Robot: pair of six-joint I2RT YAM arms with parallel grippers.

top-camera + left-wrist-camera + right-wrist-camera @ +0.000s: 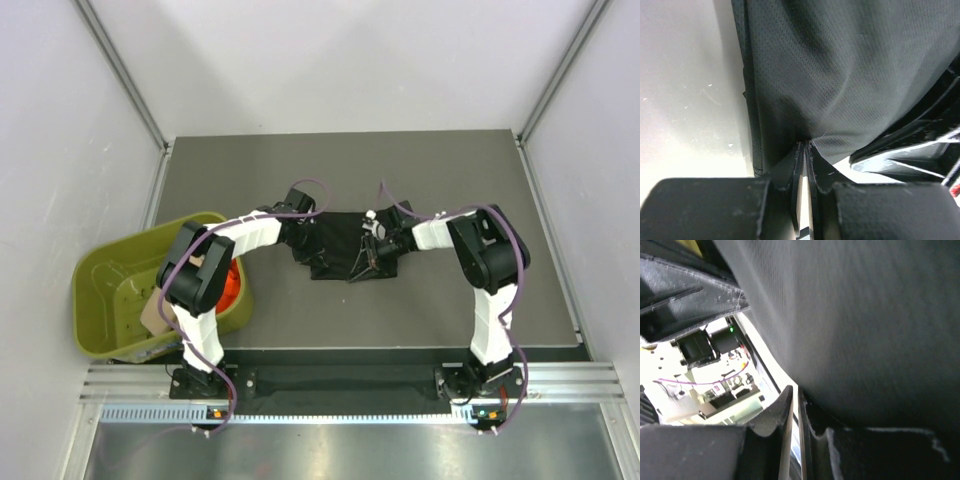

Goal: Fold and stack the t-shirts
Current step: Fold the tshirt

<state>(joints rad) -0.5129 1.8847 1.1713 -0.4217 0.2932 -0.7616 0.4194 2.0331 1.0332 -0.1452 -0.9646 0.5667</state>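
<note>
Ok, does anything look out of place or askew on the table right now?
Mildly. The olive-green tub sits skewed to the table, mostly on its left front, with an orange-red t-shirt bunched inside. The black t-shirt is folded mid-table, fairly flat.

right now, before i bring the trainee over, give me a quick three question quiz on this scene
1. True or false: the black t-shirt lies inside the olive-green tub.
2. Look at the left gripper and the right gripper. Which is shut on the black t-shirt? A) left only B) right only C) both D) neither
3. Fill in: the t-shirt in the tub is ____ in colour.

Key
1. False: it is under the two grippers on the table.
2. C
3. orange-red
</note>
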